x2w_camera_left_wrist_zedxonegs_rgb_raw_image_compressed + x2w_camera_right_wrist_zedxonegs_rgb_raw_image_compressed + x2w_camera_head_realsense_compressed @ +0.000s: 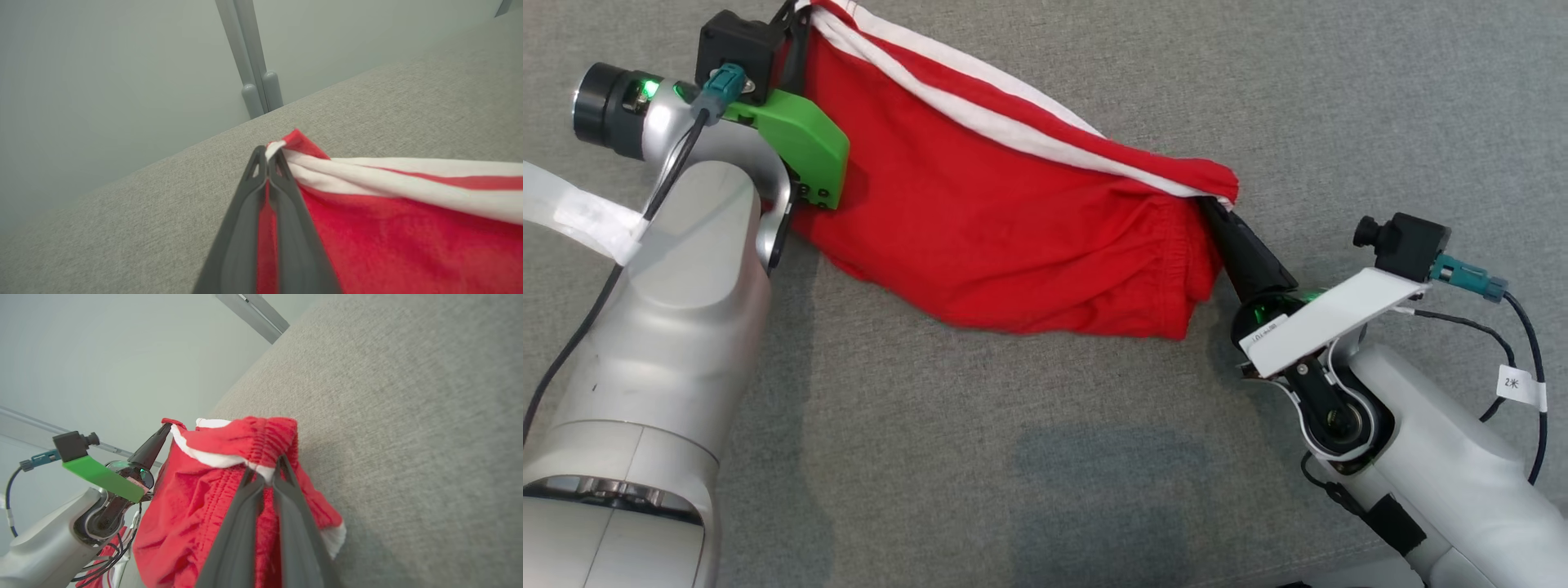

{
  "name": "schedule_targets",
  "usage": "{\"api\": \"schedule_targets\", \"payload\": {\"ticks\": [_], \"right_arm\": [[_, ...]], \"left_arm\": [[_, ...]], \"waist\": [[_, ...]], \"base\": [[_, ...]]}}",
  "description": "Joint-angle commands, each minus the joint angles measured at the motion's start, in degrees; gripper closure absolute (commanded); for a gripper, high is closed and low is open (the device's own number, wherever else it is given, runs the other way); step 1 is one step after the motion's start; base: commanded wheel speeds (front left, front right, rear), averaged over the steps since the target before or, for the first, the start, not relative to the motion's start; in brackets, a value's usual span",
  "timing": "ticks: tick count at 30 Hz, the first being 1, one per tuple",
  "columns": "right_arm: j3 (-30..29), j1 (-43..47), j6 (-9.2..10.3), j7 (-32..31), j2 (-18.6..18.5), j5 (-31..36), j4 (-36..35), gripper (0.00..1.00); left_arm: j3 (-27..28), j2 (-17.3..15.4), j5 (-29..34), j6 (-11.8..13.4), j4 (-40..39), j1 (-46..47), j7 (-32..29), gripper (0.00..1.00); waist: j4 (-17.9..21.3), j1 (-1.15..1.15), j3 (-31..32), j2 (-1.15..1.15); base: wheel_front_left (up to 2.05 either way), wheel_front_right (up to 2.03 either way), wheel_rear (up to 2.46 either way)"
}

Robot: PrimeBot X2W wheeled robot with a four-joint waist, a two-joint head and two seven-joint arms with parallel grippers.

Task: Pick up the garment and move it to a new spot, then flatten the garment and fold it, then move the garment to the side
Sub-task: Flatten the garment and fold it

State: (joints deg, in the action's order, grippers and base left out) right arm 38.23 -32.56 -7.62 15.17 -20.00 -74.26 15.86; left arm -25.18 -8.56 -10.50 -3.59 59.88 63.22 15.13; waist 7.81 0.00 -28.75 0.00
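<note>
— Left claw [267,157] pinches a striped corner of the red garment [1013,229], upper left; right claw [1217,211] clamps its waistband, centre right.
— Room?
— The garment stretches between them; grey counter [1094,457] lies open across the lower frame.

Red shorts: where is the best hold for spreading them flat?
Hold the red shorts at both ends of the white stripe, one tool from each side: the left tool pinches the far corner, the right tool the gathered waistband corner, so the cloth stretches between them.

garment [1013,237] between left tool [267,157] and right tool [265,470], over surface [1045,457]
</note>
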Motion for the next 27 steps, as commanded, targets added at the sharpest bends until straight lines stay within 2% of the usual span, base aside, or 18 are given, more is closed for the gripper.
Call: {"api": "schedule_targets", "payload": {"ticks": [1,5,9,10,11,12,13,16,19,25,27], "right_arm": [[-2.0,2.2,0.26,0.0,-0.5,1.2,2.6,1.0],[-4.0,3.9,0.28,-0.1,1.0,3.3,2.9,1.0],[-3.0,4.0,0.27,-0.1,2.5,4.8,3.1,0.98],[-2.8,3.7,0.24,-0.1,2.9,5.0,3.1,0.8],[-2.9,3.4,0.24,-0.1,3.2,5.4,3.1,0.56],[-3.2,3.0,0.24,-0.1,3.4,6.0,3.2,0.0],[-3.5,2.9,0.2,-0.1,3.5,6.4,3.4,0.0],[-5.0,2.9,0.2,-0.1,3.5,8.7,4.1,0.0],[-8.3,3.6,0.2,-0.1,2.5,14.6,5.1,0.0],[-23.4,7.3,0.16,0.0,4.9,33.2,5.0,0.0],[-29.0,9.4,0.17,0.0,6.8,39.3,4.4,0.0]], "left_arm": [[0.2,-0.7,0.6,1.4,0.9,1.4,0.0,1.0],[0.5,-0.9,0.9,2.9,1.7,1.7,0.0,1.0],[0.1,-0.6,1.0,3.1,5.2,2.4,0.0,1.0],[0.0,-0.6,1.0,3.1,6.0,2.6,0.0,1.0],[0.1,-0.5,0.8,3.0,6.5,2.7,0.0,0.88],[0.2,-0.4,0.5,3.0,6.5,2.8,0.0,0.5],[0.1,-0.4,0.7,2.9,6.4,2.8,0.0,0.0],[0.2,0.0,0.3,2.6,5.2,2.2,0.0,0.0],[0.6,0.4,-0.1,2.7,3.9,0.7,0.0,0.0],[2.7,1.1,-2.2,2.0,0.8,-2.6,0.0,0.0],[3.4,1.6,-2.9,1.5,1.0,-4.1,0.0,0.0]], "waist": [[1.3,0.0,-1.0,0.0],[1.9,0.0,-1.0,0.0],[2.4,0.0,-0.7,0.0],[2.5,0.0,-0.7,0.0],[2.6,0.0,-0.8,0.0],[2.6,0.0,-0.9,0.0],[2.6,0.0,-0.9,0.0],[2.0,0.0,-0.7,0.0],[1.4,0.0,0.2,0.0],[-0.2,0.0,3.0,0.0],[-0.9,0.0,3.9,0.0]], "base": [[0.0,0.0,0.0],[0.0,0.0,0.0],[0.0,0.0,0.0],[0.0,0.0,0.0],[0.0,0.0,0.0],[0.0,0.0,0.0],[0.0,0.0,0.0],[0.0,0.0,0.0],[0.0,0.0,0.0],[0.0,0.0,0.0],[0.0,0.0,0.0]]}}
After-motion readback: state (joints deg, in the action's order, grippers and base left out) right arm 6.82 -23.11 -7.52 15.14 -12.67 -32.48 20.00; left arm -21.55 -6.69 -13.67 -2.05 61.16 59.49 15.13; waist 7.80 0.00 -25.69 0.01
